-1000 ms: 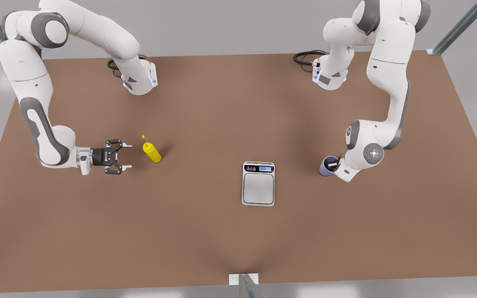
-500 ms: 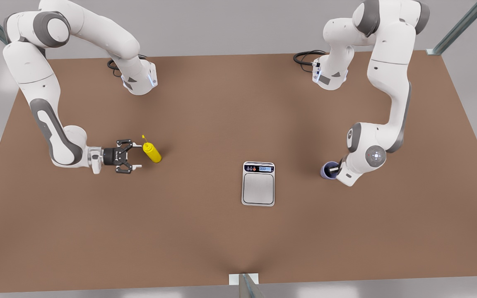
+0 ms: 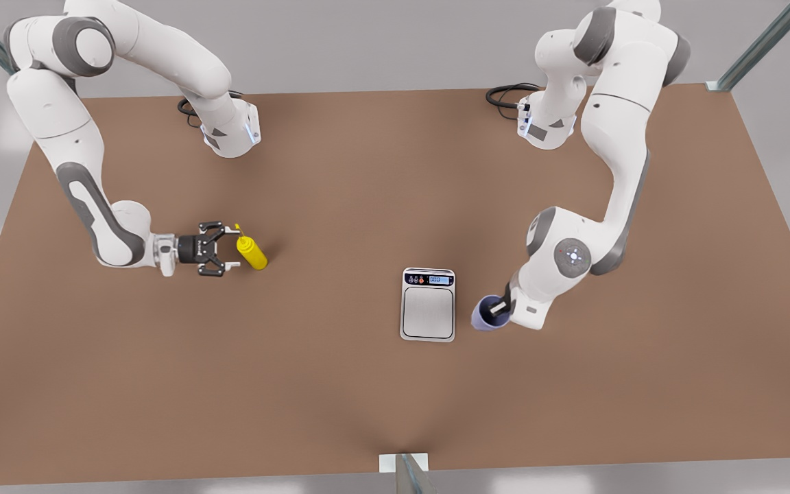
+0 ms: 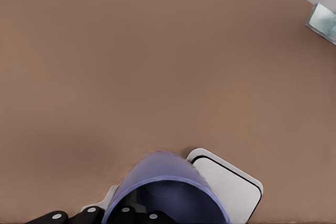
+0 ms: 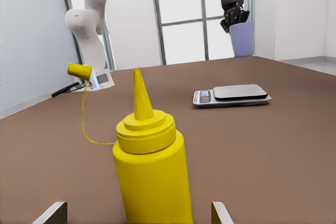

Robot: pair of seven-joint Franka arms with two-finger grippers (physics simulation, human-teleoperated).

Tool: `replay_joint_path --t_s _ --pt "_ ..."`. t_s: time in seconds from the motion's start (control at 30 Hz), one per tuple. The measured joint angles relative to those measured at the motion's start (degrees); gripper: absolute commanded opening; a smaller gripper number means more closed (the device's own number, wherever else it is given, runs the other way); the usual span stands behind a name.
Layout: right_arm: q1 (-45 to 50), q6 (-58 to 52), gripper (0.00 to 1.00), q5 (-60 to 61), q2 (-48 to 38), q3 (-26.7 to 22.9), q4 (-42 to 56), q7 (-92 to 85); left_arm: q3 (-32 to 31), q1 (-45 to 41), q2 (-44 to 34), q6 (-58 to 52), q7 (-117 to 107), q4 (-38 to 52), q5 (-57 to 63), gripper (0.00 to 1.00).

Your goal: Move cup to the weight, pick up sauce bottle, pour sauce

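As read from the front view's left across to its right, the table (image 3: 340, 412) carries two items. Right gripper (image 3: 229, 249): lying level close to the table, fingers spread wide and holding nothing, one fingertip (image 5: 51, 212) either side of the sauce bottle (image 3: 252, 252) without touching it. Sauce bottle: standing upright, long axis vertical, nozzle up, its small cap (image 5: 80, 70) hanging off a thin tether; it lies straight ahead of the open fingers, so closing on its body looks like the next call for this arm. Open table lies all round the bottle, well apart from everything else. Scale (image 3: 428, 304): flat near the table's middle, display strip toward the arms' bases, platform bare. Cup (image 3: 487, 314): off the table, held by the left gripper (image 3: 499, 307), whose fingers are pinched on the rim, one inside and one outside; in the right wrist view it hangs in the air (image 5: 242, 39) above and beyond the scale. It sits just beside the scale's edge on the front view's right, not yet over the platform, and the left wrist view shows that corner (image 4: 226, 182) directly past the cup's wall (image 4: 165, 182). Judged remaining: a short sideways carry onto the platform, then lowering; the path between is clear, and the table edges are far off.
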Motion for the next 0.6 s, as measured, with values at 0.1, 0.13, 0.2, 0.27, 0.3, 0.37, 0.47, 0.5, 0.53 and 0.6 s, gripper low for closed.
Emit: replay_joint_path --t_s 0.1,0.13,0.2,0.27,0.3,0.37,0.47,0.5,0.53,0.6 --pt "0.21 1.63 1.0 0.17 0.09 1.15 -0.09 0.0 -2.63 0.02 0.4 0.0 -0.84 0.12 -0.1 0.21" --pt "0.21 2.55 1.0 0.25 0.09 1.63 -0.09 0.08 -4.03 -0.04 1.52 0.07 -0.84 0.28 -0.11 0.21" --pt "1.1 4.06 1.0 1.65 0.17 1.67 0.0 0.09 -5.98 -0.01 3.82 0.48 -0.71 0.54 -0.08 0.21" --pt "1.97 4.71 1.0 2.45 0.18 1.67 0.05 0.09 -6.53 -3.54 5.73 1.68 -0.75 1.66 -0.03 0.21" --pt "2.55 5.13 1.0 2.99 0.18 1.67 0.09 0.01 -6.52 -3.58 6.1 1.76 -0.71 1.97 -0.03 0.21" --pt "3.84 5.45 1.0 4.12 0.17 1.68 0.09 0.0 -6.51 -3.65 7.54 2.87 -0.59 2.08 -0.01 0.21" --pt "5.37 6.24 1.0 5.27 0.17 1.76 0.16 -0.14 -6.43 -3.58 8.69 4.73 -0.56 2.21 0.09 0.21" --pt "5.99 6.59 1.0 5.68 0.18 1.72 0.17 -0.45 -6.43 -3.49 8.69 4.75 -0.51 2.25 0.11 0.21" --pt "6.25 6.69 1.0 6.35 0.18 1.68 0.17 -0.89 -6.36 -3.36 8.69 4.75 -0.43 2.25 0.14 0.21" --pt "6.27 6.7 0.89 6.42 0.18 1.71 0.17 -1.13 -5.48 -3.3 8.69 4.75 -0.25 2.25 0.19 0.21"
